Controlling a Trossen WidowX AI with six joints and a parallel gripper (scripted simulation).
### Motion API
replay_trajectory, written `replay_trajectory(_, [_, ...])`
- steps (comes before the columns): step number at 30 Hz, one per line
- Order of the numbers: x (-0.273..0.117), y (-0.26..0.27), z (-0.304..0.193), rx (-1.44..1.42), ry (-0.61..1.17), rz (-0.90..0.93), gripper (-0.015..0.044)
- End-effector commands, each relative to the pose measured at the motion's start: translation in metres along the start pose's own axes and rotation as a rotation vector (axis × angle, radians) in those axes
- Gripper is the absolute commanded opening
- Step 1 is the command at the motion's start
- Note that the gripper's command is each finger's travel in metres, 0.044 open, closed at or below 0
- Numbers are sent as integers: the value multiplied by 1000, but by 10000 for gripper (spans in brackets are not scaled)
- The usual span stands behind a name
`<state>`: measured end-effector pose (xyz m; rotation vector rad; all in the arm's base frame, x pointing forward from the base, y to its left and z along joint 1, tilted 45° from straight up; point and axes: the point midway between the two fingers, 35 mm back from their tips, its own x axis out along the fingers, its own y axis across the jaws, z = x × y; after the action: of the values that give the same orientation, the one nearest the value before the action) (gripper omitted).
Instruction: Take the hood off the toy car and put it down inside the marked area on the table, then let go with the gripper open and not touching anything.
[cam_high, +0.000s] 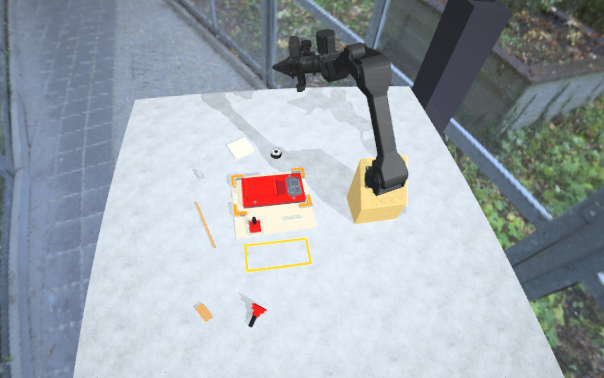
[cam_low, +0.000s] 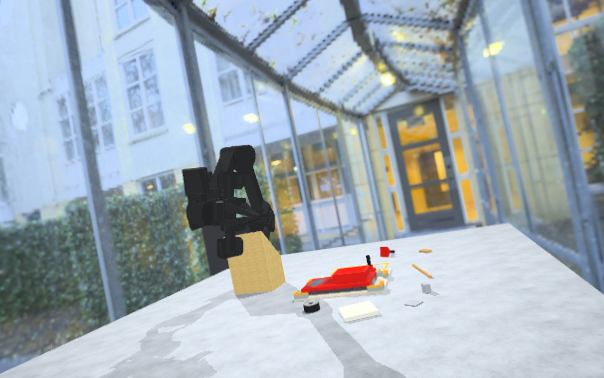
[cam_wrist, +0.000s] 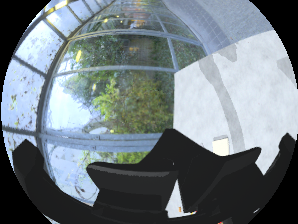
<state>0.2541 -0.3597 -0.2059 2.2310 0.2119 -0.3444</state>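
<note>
Well, my gripper (cam_high: 281, 67) is up high in the air, past the far edge of the table (cam_high: 400, 300), and my fingers are pressed together with nothing between them. They touch nothing at all. In my wrist view I see my own dark fingers down low, with glass walls and green bushes beyond them, and a bit of the white table off to one side. The toy car (cam_high: 272, 190) is far below my fingers and well apart from them. It is red and sits on a cream board (cam_high: 277, 220) with orange corners. The hood (cam_high: 295, 187) is on the car, at the end farther from my yellow base block (cam_high: 376, 202), though it looks small from up here and I can only guess at its edges. The marked area (cam_high: 277, 254) is a yellow outline on the table, just past the board on the side away from my fingers. A small black ring (cam_high: 276, 152) and a pale flat tile (cam_high: 240, 148) lie between the car and the table edge under me. An orange stick (cam_high: 205, 224) lies beside the board. Further off are a little red and black tool (cam_high: 257, 313) and a short orange block (cam_high: 203, 311).
</note>
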Motion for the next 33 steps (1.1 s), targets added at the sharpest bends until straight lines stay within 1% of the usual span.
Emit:
replay_trajectory(1, [1, 0, -1, -6, 1, -4, 26])
replay_trajectory(9, [49, -3, -53, -261, 85, -200, 236])
replay_trajectory(17, [84, -18, -124, -560, 244, -412, 440])
replay_trajectory(25, [96, -41, -203, -869, 485, -604, 440])
replay_trajectory(33, [83, -67, -284, -1167, 814, -755, 440])
